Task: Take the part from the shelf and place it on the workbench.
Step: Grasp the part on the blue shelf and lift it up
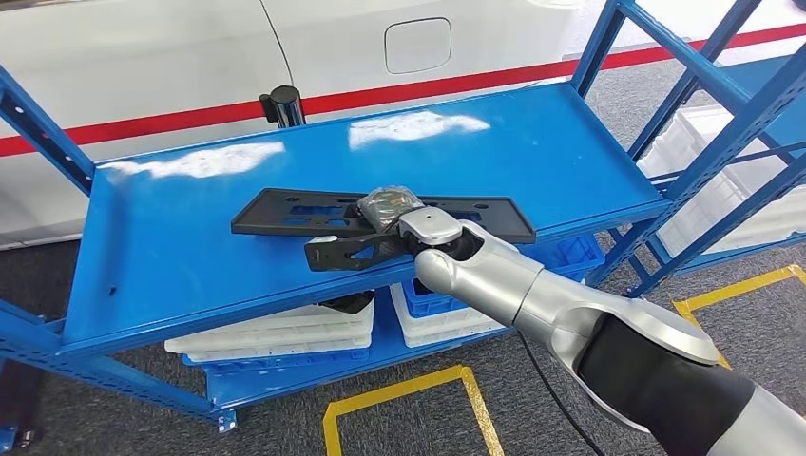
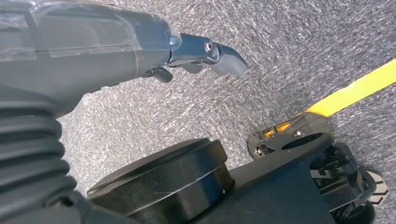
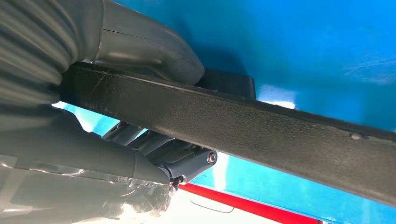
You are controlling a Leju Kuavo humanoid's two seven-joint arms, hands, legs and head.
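Note:
A long flat black plastic part (image 1: 285,211) lies across the middle of the blue shelf board (image 1: 171,256). My right hand (image 1: 385,228) reaches in from the lower right and grips the part near its middle, with dark fingers (image 1: 333,255) on its far side. In the right wrist view the part (image 3: 280,126) runs as a black bar between the grey thumb (image 3: 154,51) and the darker fingers (image 3: 187,163). My left hand (image 2: 140,51) hangs over the grey floor, holding nothing, fingers stretched out.
White and blue bins (image 1: 285,332) sit on the lower shelf level. A white car body with a red stripe (image 1: 428,85) stands behind the shelf. A second blue rack (image 1: 732,142) with white bins is at the right. Yellow tape (image 1: 409,389) marks the floor.

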